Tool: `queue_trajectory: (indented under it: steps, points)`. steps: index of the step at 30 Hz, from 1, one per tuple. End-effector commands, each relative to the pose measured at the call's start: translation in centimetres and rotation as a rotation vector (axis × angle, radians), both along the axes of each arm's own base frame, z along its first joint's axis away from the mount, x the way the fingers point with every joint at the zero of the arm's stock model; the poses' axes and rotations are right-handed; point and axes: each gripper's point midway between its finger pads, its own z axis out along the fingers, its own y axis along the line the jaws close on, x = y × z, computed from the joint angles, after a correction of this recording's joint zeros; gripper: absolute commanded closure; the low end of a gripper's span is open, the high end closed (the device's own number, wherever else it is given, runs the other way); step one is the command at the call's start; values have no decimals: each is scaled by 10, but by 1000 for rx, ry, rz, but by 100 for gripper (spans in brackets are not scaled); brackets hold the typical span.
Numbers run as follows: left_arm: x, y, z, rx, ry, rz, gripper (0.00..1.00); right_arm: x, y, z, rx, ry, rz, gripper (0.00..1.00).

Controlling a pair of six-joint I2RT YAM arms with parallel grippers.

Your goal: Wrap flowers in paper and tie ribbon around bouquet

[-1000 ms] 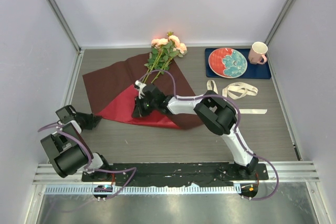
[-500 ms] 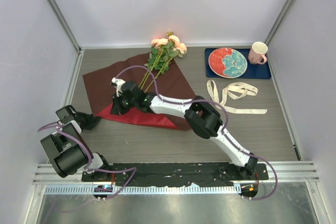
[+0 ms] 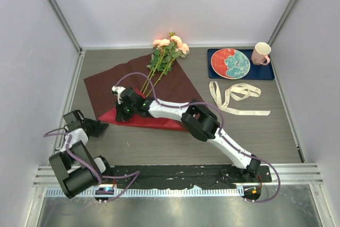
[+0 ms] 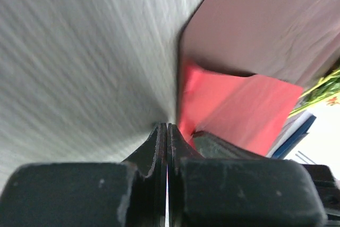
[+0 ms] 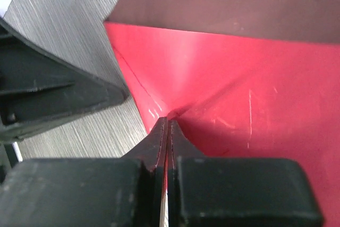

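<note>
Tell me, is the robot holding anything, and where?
Right gripper pinches the thin dark red paper sheet by its folded-over flap; left gripper is shut, hold unclear.

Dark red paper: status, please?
Right gripper shut on folded dark red paper sheet. Left gripper shut at its edge. Peach-pink roses lie partly on it.

surface: grey-brown wood-grain table [image 3: 276, 131] | left-centre: large thin dark red paper sheet [image 3: 106, 86], near part folded over, brighter red | far edge, middle: peach-pink roses with green stems [image 3: 169, 51], stems on the sheet | far-right corner: small dark blue rectangular mat [image 3: 268, 73] | right side: cream flat fabric ribbon [image 3: 234, 91], looped
</note>
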Motion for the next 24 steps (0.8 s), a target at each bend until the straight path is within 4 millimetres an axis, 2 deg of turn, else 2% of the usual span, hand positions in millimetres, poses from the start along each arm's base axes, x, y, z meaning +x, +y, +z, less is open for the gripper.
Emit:
queue_trajectory:
  steps: [1, 2, 3, 4, 5, 6, 7, 9, 10, 12, 13, 14, 16, 17, 20, 24]
  points:
    - [-38, -18, -15, 6, 178, 35, 100, -1, -8, 41, 20, -56, -7, 100]
    - [-46, -21, -17, 26, 220, 33, 100, -7, -16, 33, -3, -42, -6, 100]
    - [-48, -21, -14, 31, 222, 38, 100, -8, -20, 47, 14, -51, -13, 100]
    - [-48, -21, -10, 45, 203, 39, 100, -8, -23, 49, 18, -58, -23, 100]
    - [-51, -25, -9, 41, 204, 36, 100, -12, -34, 37, -14, -50, -32, 100]
    - [-55, -25, -10, 48, 208, 41, 100, -13, -37, 41, -10, -55, -32, 100]
    - [-54, -24, -6, 61, 187, 48, 100, -14, -39, 51, 6, -61, -32, 100]
    - [-56, -24, -7, 71, 184, 59, 100, -19, -42, 54, 8, -56, -18, 100]
    - [-54, -23, -5, 73, 172, 60, 100, -20, -41, 63, 25, -61, -11, 100]
    - [-43, -22, 3, 75, 126, 44, 100, -23, -39, 67, 44, -56, 1, 100]
    - [-40, -26, 7, 56, 114, 28, 97, -23, -38, 69, 51, -58, 7, 100]
    - [-36, -27, 10, 41, 107, 16, 86, -22, -34, 71, 57, -56, 11, 100]
    - [-33, -38, 14, -13, 88, -29, 73, -23, -30, 71, 58, -44, 23, 100]
    - [-35, -42, 14, -32, 92, -35, 60, -22, -27, 73, 66, -43, 24, 100]
    - [-45, -53, 9, -87, 110, -25, 48, -20, -23, 80, 82, -24, 6, 100]
    - [-44, -54, 20, -80, 44, 2, 36, -17, -23, 87, 87, -18, -9, 100]
